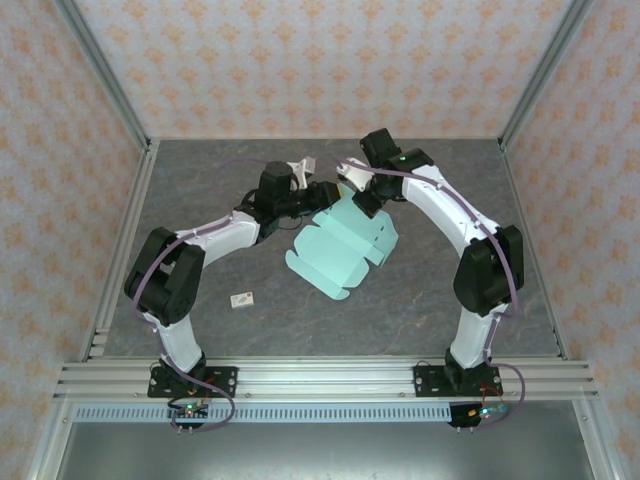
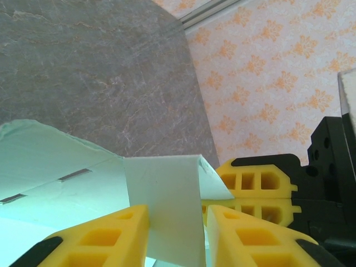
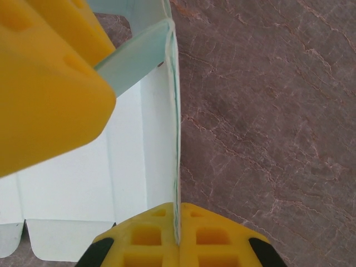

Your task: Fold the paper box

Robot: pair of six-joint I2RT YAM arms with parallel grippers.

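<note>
Cardboard nearest us: the paper box (image 1: 340,250), a pale mint die-cut sheet, slants unfolded over the middle of the desk (image 1: 300,330), long axis running away from us. Toward the desk's far side, the right gripper (image 3: 179,216) is clamped on a panel edge. The left gripper (image 2: 175,214) straddles an upturned flap; whether it pinches, we cannot tell.

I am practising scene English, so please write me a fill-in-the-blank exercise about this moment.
1. The right tool is ____ on an edge of the paper box.
2. The left tool has a ____ of the box between its fingers.
3. The small white tag lies on the ____.
Missing words: shut; flap; table.
</note>
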